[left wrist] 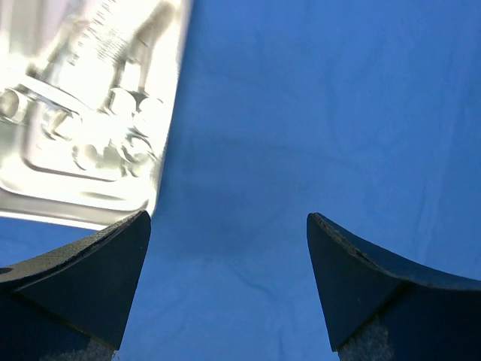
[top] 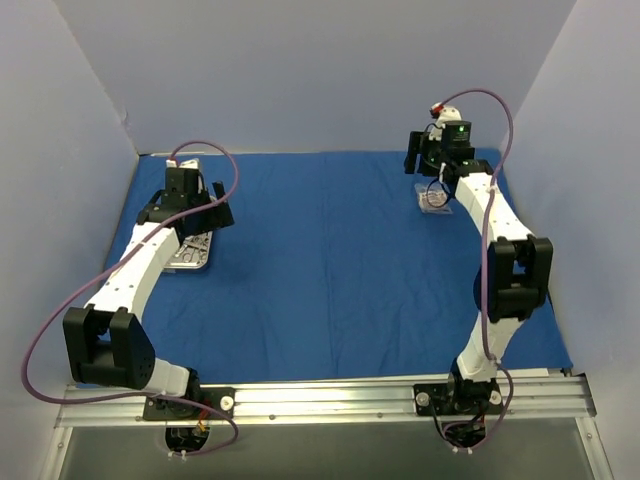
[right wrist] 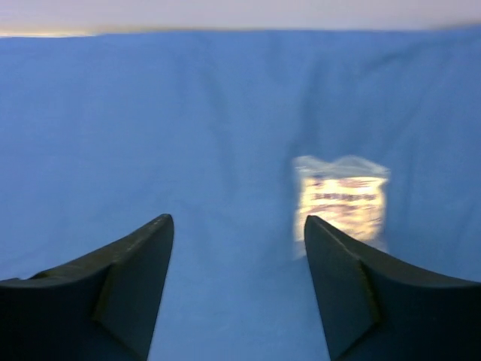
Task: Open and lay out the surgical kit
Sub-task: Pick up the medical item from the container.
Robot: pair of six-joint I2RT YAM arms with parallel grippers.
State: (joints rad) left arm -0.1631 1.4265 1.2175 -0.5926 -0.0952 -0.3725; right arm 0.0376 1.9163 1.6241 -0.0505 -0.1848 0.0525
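Observation:
The surgical kit's royal-blue cloth wrap [top: 330,270] lies spread flat over the table. A small steel tray [top: 190,256] sits on it at the left. In the left wrist view the tray [left wrist: 83,113] glares brightly and holds silver instruments, blurred by the shine. My left gripper [top: 188,214] hovers just beside the tray, open [left wrist: 227,222], with only cloth between its fingers. A small clear packet [top: 435,200] lies on the cloth at the far right. My right gripper [top: 424,162] is above it, open [right wrist: 237,222] and empty. The packet [right wrist: 342,199] lies beyond its right fingertip.
Pale walls close the table in at the back and on both sides. The cloth's far edge meets the back wall [right wrist: 225,15]. A metal rail [top: 320,400] carrying both arm bases runs along the near edge.

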